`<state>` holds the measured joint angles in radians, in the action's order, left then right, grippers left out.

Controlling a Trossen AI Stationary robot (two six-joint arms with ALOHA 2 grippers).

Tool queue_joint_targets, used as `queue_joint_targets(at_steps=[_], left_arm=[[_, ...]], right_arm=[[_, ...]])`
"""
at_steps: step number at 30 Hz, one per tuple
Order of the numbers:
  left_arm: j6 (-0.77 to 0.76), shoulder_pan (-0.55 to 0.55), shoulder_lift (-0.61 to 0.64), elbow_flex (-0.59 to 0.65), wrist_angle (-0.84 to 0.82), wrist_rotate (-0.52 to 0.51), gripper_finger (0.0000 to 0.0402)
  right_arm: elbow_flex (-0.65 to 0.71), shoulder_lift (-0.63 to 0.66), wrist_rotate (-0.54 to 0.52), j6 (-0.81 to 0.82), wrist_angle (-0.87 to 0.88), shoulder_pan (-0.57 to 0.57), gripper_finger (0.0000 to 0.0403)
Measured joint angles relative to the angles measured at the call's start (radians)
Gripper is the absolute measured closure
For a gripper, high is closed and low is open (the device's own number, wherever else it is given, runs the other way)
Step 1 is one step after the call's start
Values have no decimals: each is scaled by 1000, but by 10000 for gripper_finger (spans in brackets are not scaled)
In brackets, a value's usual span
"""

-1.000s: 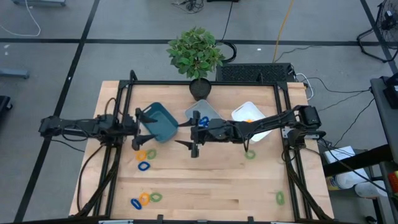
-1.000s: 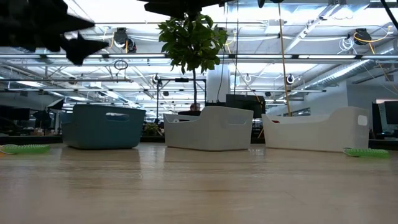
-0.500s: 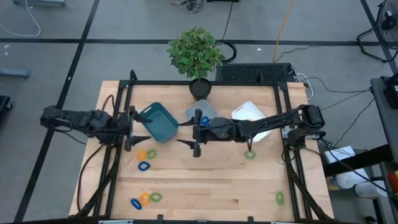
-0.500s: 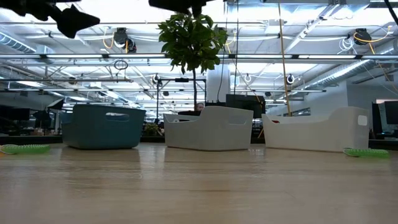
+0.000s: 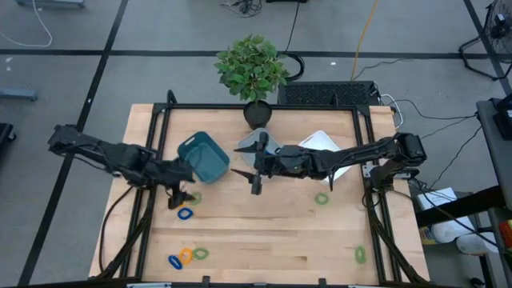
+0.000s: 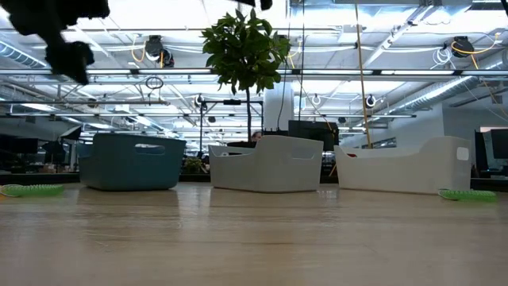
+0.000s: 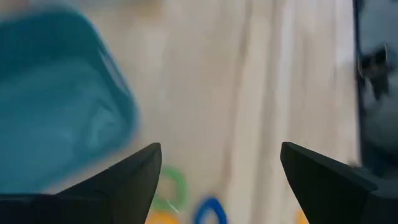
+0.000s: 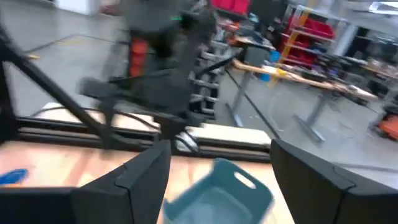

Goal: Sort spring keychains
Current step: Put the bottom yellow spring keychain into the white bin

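Approach step: left gripper (image 5: 181, 194), fingers spread, hovers over the spring keychains (image 5: 186, 214) near the teal bin (image 5: 203, 157). Next: descend, pinch one. Right gripper (image 5: 258, 164), spread, waits centrally.

Three bins stand in a row across the far half of the table (image 5: 264, 240): the teal bin (image 5: 204, 157), the grey bin (image 5: 268, 145) and the white bin (image 5: 324, 149); the potted plant (image 5: 253, 72) rises behind the grey one. The right gripper (image 5: 258, 166), fingers spread, hangs beside the grey bin; the left gripper (image 5: 181, 192), fingers apart, crowds the teal bin's near corner. The broad near middle lies bare; small keychains (image 5: 186, 256) dot the near left, and one green keychain (image 5: 360, 255) lies near right.
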<state>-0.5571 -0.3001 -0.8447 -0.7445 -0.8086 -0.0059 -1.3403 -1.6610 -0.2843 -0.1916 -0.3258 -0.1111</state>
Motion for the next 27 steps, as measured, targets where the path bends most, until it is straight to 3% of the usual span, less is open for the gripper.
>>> queue_joint_targets(at_steps=[6, 18, 27], left_arm=[[-80, -90, -135, -67, -157, 83, 67], [-197, -409, -403, -247, -361, 0, 67], [-344, -598, -604, -365, -342, -22, 67]], right_arm=[[0, 22, -4, 0, 29, 8, 140], [0, 24, -2, 53, 128, 38, 140], [0, 24, -2, 15, 113, 39, 140]])
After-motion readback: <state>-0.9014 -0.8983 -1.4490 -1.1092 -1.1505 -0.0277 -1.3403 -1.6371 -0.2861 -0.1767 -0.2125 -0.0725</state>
